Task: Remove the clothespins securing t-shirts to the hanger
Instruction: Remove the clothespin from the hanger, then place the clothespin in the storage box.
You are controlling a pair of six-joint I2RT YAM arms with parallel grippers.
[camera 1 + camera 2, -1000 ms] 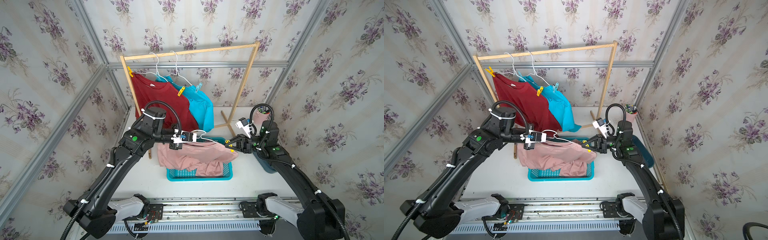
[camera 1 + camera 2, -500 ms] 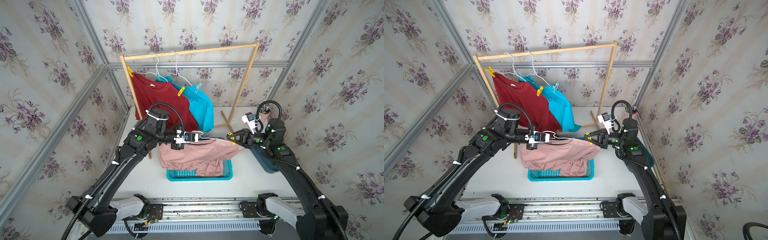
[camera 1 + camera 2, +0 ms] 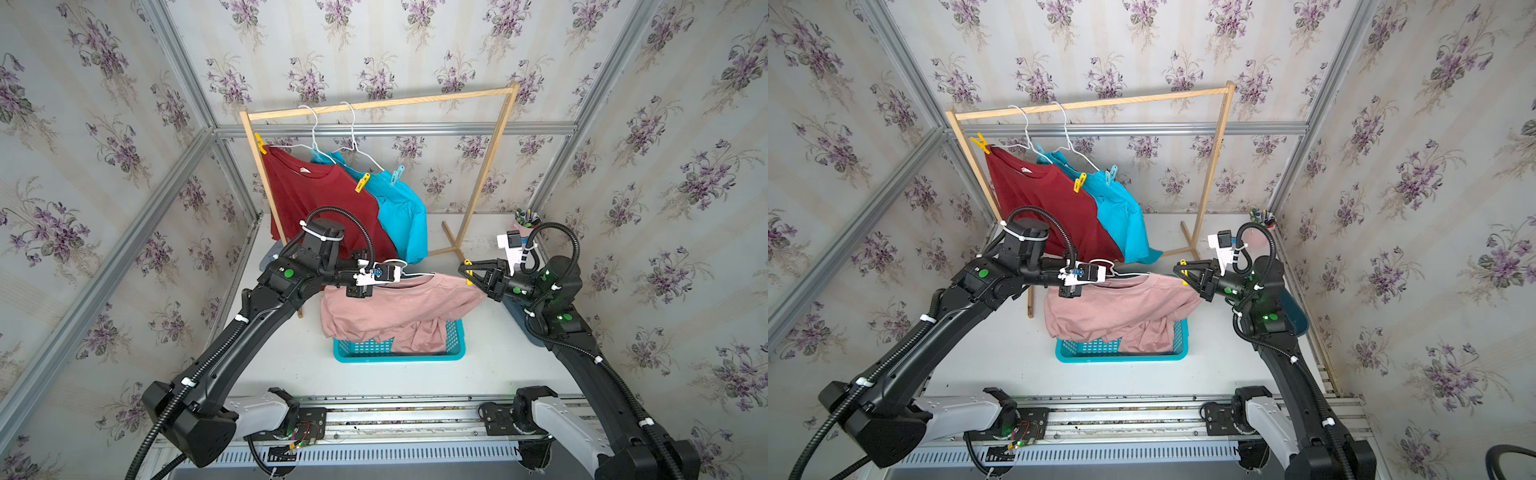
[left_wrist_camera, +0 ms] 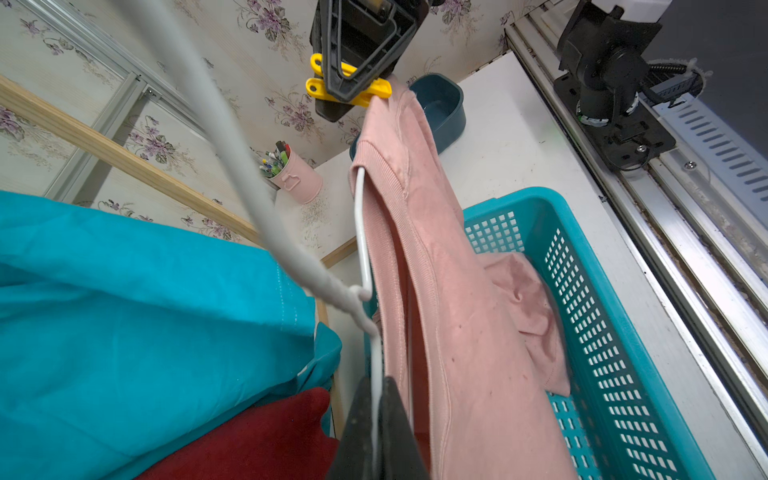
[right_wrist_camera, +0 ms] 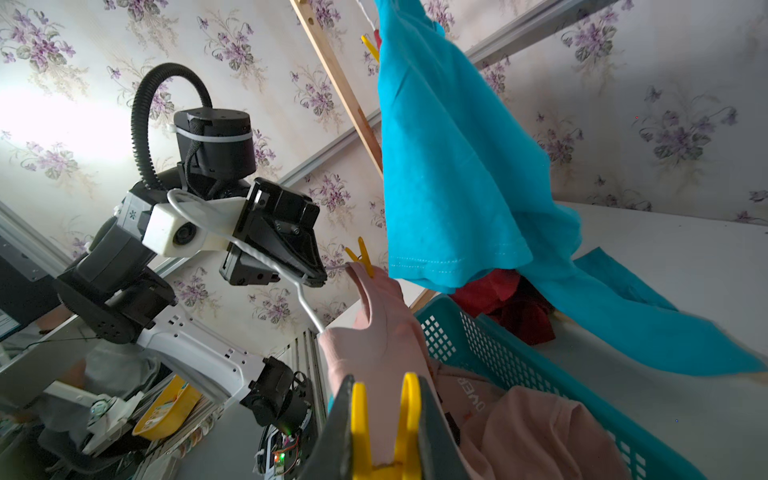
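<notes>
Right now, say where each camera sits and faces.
Top views: overhead at the front, looking down on the wooden rack and dusty pink t-shirt; both arms show.
Left wrist: looks along the white wire hanger at the right gripper clamping a yellow plastic clothespin; own fingers show.
Right wrist: looks back at the left gripper; own fingers show.
Shared: that t-shirt, turquoise plastic basket.

We see a black left arm (image 3: pixel 266 316) and right arm (image 3: pixel 569 332): white base links (image 3: pixel 257 409), ribbed black hoses (image 5: pixel 139 124), white zip ties (image 5: pixel 212 137), green lights (image 3: pixel 288 272), white wrist cameras (image 5: pixel 174 232).
</notes>
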